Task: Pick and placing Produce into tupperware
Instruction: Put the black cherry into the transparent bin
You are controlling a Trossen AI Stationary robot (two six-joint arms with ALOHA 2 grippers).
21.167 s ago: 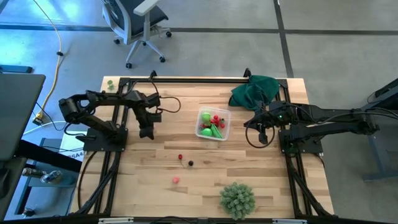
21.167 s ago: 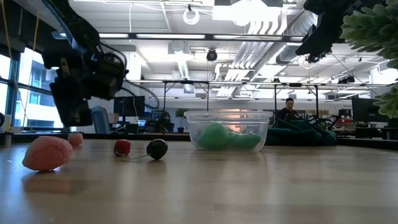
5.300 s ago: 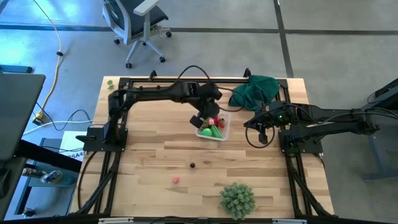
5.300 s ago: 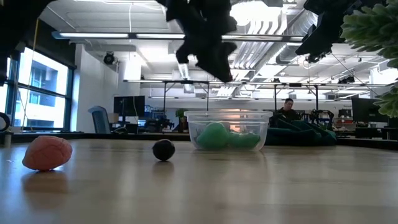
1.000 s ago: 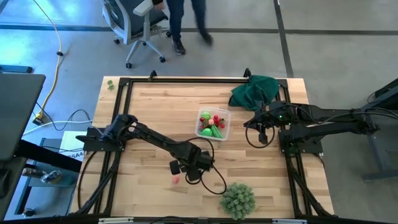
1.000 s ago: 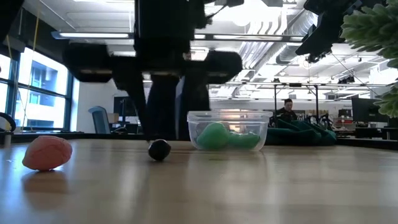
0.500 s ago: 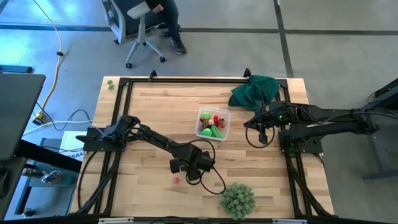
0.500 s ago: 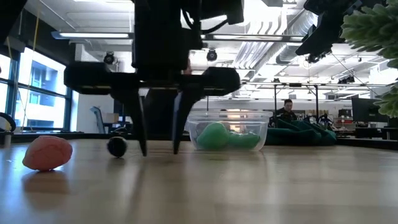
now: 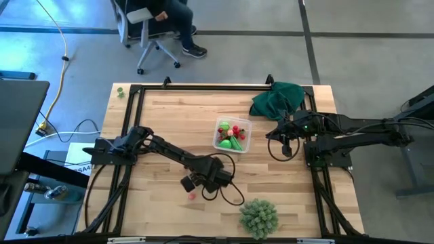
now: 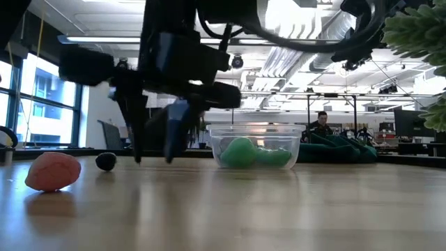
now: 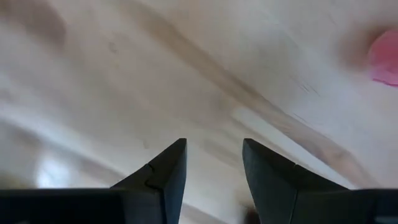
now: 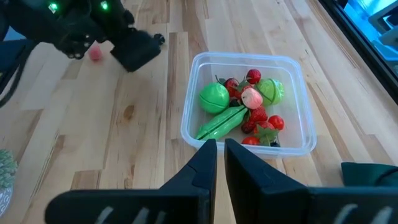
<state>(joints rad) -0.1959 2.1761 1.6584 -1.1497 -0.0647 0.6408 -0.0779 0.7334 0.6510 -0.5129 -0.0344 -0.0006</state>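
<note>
My left gripper (image 9: 203,184) (image 10: 153,160) points straight down near the table's front middle. It is open, its fingertips (image 11: 169,167) close over bare wood with nothing between them. A small dark berry (image 10: 106,161) lies on the table just to its left. A pink piece (image 9: 192,196) (image 10: 52,171) (image 11: 385,56) lies nearer the front edge. The clear tupperware (image 9: 247,125) (image 10: 293,137) (image 12: 191,127) stands at mid-table with red and green produce (image 12: 239,106) inside. My right gripper (image 9: 283,142) (image 12: 221,149) waits, shut, in the air to its right.
A pale-green spiky ball (image 9: 258,217) (image 10: 418,42) sits at the front edge, right of my left gripper. A dark green cloth (image 9: 278,98) lies at the far right corner. A person sits on an office chair (image 9: 152,20) beyond the far edge.
The dark berry has rolled out from under my left gripper and away toward the table's left. My left gripper has rolled about its own axis and moved toward the table's front middle, partly opening its fingers. The person beyond the table has sat down.
</note>
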